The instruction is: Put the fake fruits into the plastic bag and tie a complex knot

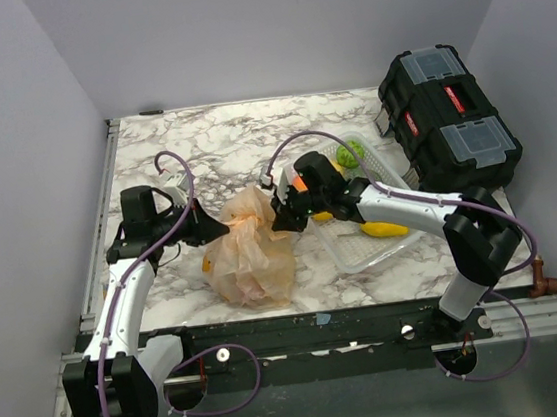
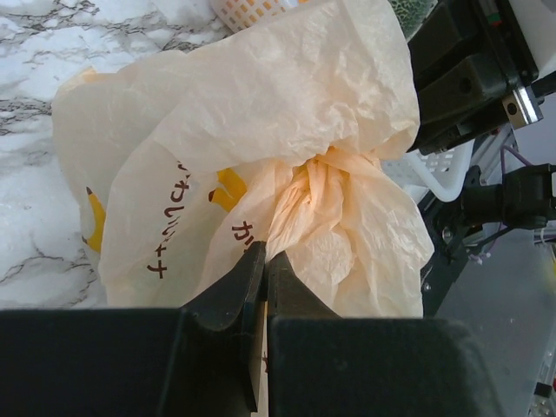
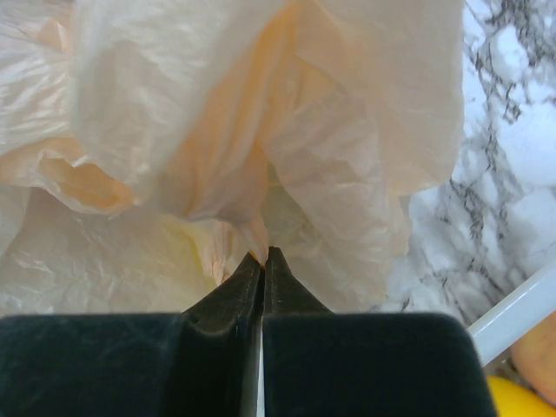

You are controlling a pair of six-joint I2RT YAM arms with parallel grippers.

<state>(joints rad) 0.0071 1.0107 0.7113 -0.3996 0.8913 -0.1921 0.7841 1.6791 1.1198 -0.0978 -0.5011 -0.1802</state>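
Between the two grippers: plastic bag (image 1: 251,252), its knot (image 2: 326,178) just ahead of left gripper (image 2: 263,258), jaws pressed together on a film fold. Right gripper (image 3: 263,257) pinches a thin strip. Hazard: opposed pulling could tear the film, or a slipping strip could loosen the knot.
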